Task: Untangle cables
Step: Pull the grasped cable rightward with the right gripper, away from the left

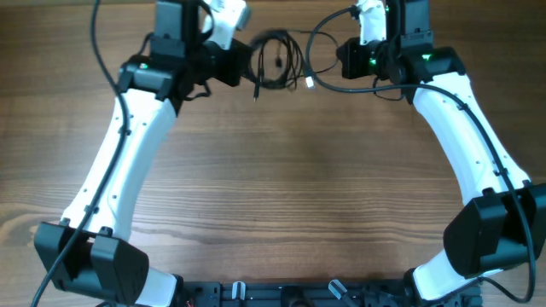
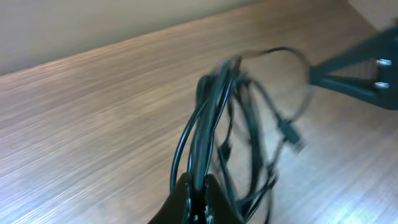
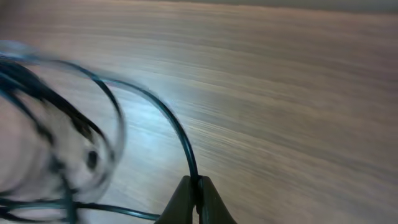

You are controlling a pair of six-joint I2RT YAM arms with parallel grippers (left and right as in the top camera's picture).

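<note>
The cables [image 1: 277,58] look light, limp, snag-prone; left gripper [image 2: 198,190] clamps the bundle, right gripper [image 3: 195,186] one outer strand, probably the better hold.

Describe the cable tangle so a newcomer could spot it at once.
At the wooden table's far edge, between the two white arms, is a tangle of cables. The left claw pinches the bunch, the right claw one strand. Thin loops, unlike the arms' thick black cables.
</note>
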